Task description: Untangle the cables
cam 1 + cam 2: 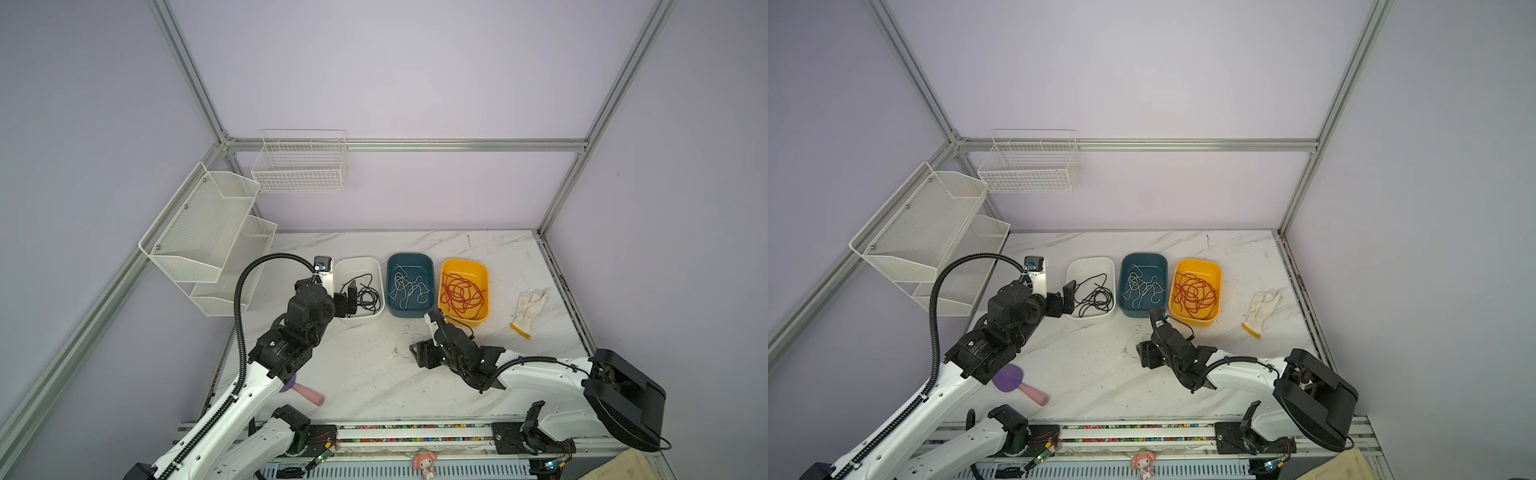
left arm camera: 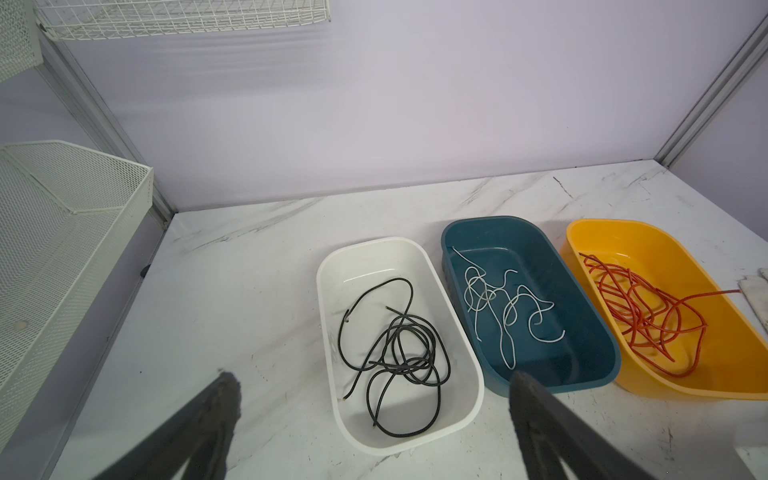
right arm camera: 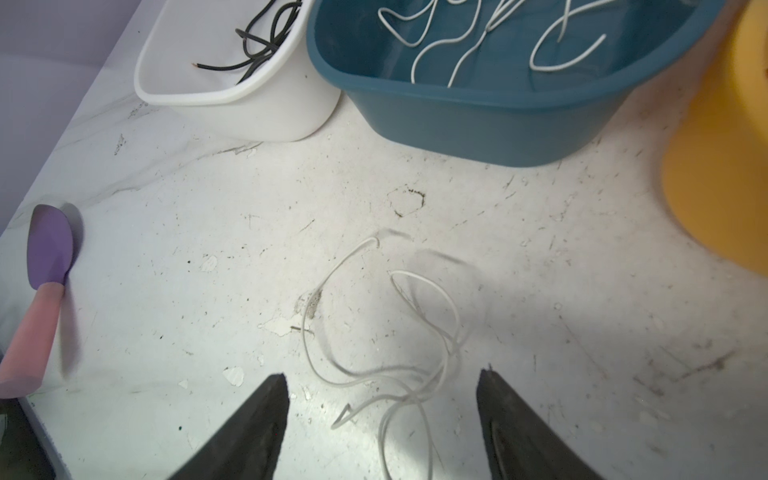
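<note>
Three tubs stand in a row. The white tub (image 1: 357, 260) holds black cables (image 2: 399, 345), the blue tub (image 1: 409, 256) holds white cables (image 2: 511, 307), and the yellow tub (image 1: 465, 262) holds red-orange cables (image 2: 640, 307). More loose white cables (image 3: 415, 395) lie curled on the marble in front of the blue tub. My left gripper (image 2: 374, 380) hangs open over the white tub's near left edge (image 1: 348, 300), gripping nothing. My right gripper (image 3: 381, 376) is open low over the loose white cables (image 1: 401, 347), its fingers on either side and apart from them.
A purple and pink spatula (image 1: 305, 392) lies near the left arm at the table's front. A white glove (image 1: 530, 309) lies right of the yellow tub. Mesh shelves (image 1: 208, 232) hang on the left wall, a wire basket (image 1: 301, 166) on the back wall.
</note>
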Robot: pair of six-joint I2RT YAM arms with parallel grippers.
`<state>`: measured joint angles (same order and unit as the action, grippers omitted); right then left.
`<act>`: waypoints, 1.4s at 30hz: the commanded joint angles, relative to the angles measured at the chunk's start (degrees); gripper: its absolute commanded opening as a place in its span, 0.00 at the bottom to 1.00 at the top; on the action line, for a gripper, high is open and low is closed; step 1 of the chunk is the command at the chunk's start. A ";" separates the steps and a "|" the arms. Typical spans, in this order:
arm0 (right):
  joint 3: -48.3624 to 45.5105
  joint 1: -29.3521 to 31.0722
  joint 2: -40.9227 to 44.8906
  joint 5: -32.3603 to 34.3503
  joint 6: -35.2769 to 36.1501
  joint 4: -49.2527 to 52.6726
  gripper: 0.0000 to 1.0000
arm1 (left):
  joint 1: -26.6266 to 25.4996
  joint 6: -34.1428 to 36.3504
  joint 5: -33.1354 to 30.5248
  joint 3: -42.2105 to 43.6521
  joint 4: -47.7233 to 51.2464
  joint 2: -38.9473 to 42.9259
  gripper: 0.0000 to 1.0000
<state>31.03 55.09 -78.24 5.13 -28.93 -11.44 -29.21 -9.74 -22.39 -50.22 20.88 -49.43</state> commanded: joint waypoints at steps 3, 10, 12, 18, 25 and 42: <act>1.81 0.61 -3.38 1.42 0.31 -2.58 0.72 | 0.43 1.37 -0.80 2.14 -2.44 0.83 1.00; 2.65 0.60 -6.05 4.30 0.72 -2.42 0.64 | 0.39 1.39 -0.69 2.20 -2.44 0.78 1.00; 2.69 0.56 -6.29 4.58 0.96 -3.09 0.62 | 0.38 1.46 -0.71 2.16 -2.44 0.82 1.00; 4.07 0.59 -8.71 6.53 1.76 -3.46 0.59 | 0.45 1.80 -0.95 2.23 -2.53 1.09 1.00; 4.76 0.58 -10.48 7.39 2.29 -4.11 0.56 | 0.41 1.88 -1.08 2.41 -2.73 1.65 1.00; 6.49 0.60 -13.27 7.05 3.17 -4.69 0.39 | 0.32 2.00 0.14 2.49 -2.78 1.34 1.00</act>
<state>36.23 55.31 -90.76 11.57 -26.28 -14.92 -29.21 -8.73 -22.70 -49.89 20.58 -48.58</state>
